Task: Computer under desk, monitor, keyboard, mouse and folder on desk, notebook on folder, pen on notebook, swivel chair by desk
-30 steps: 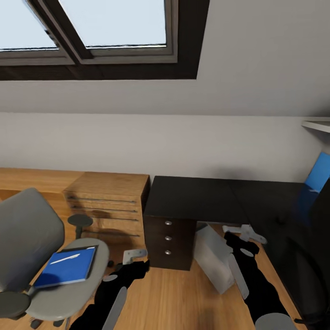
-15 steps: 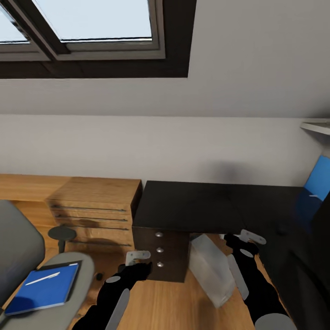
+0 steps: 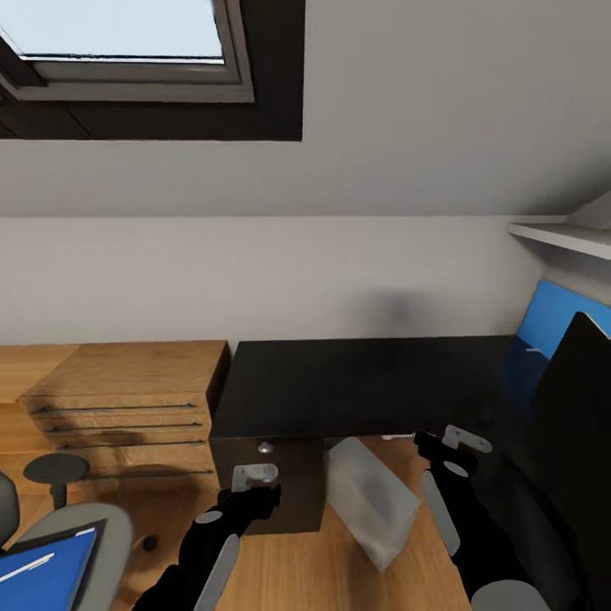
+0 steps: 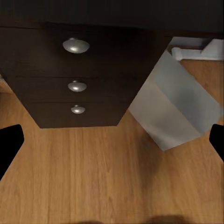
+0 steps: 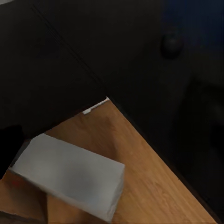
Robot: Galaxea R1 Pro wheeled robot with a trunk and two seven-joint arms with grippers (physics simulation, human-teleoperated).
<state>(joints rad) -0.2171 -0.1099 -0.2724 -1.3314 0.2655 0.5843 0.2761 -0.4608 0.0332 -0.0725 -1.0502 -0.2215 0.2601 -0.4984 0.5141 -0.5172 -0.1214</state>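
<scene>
From the head camera, the desk (image 3: 365, 378) spreads black across the middle, its dark drawer cabinet (image 3: 267, 484) under the left end and the computer (image 3: 369, 501) tilted on the floor just right of that cabinet, partly under the front edge. The folder (image 3: 42, 577) lies on the swivel chair (image 3: 89, 530) seat at the far lower left — off to the left of the left gripper (image 3: 253, 477), which is the nearer arm; the folder's long axis cannot be told from the corner that shows. The right gripper (image 3: 458, 439) hangs by the desk's front edge, beside the monitor (image 3: 577, 382) at the right end. Whether either is spread is unclear here.

At the left wrist, the dark fingertips (image 4: 9, 142) stand wide apart — nothing between them — above bare floor, with cabinet and computer ahead.

At the right wrist, the mouse (image 5: 171, 45) sits on the desk top; the jaws' state I cannot tell.
</scene>
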